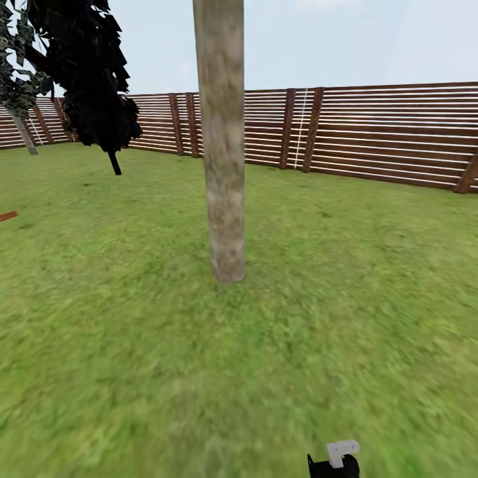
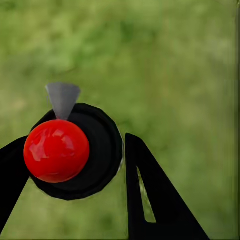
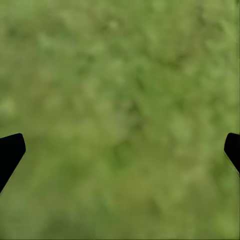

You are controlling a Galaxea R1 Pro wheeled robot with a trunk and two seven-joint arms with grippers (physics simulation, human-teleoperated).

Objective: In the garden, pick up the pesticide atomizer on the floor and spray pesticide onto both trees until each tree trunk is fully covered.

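Between the left pincer's black fingers sits the sprayer, red cap and grey nozzle showing, apparently clamped, so the pickup looks done. Ahead stands a pale tree trunk on the lawn, seemingly unsprayed. The right pincer is spread wide above grass, holding nothing. Spraying both trunks remains.

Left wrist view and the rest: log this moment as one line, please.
left gripper: shut on atomizer | right gripper: open over lawn | tree trunk: ahead, upright | fence: ahead, beyond the trunk
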